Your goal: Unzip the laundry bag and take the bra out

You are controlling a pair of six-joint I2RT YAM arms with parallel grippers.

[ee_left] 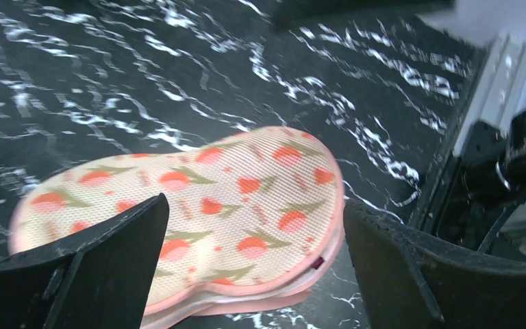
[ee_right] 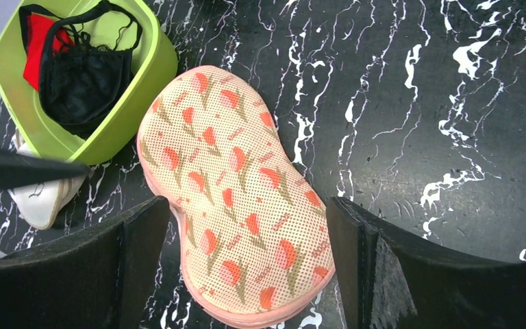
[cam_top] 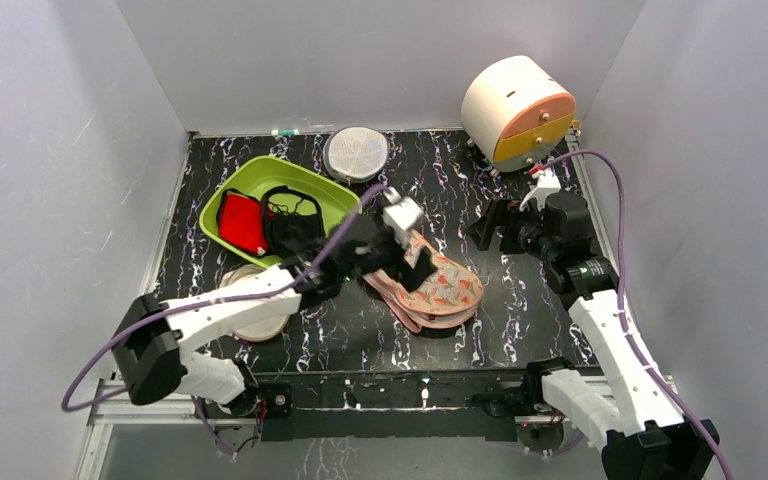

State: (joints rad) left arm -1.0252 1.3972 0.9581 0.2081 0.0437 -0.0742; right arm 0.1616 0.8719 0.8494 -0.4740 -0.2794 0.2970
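Lying flat: strawberry-print laundry bag (ee_right: 236, 199)

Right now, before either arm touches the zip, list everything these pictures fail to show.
- The bra: in no view; whether it lies inside the laundry bag cannot be told.
- Zip pull: not made out; a dark speck at the bag's rim, left wrist view, is too small to name.
- Bag's far end, top view: covered by the left arm.
- Cream disc, top view: partly under the left arm.
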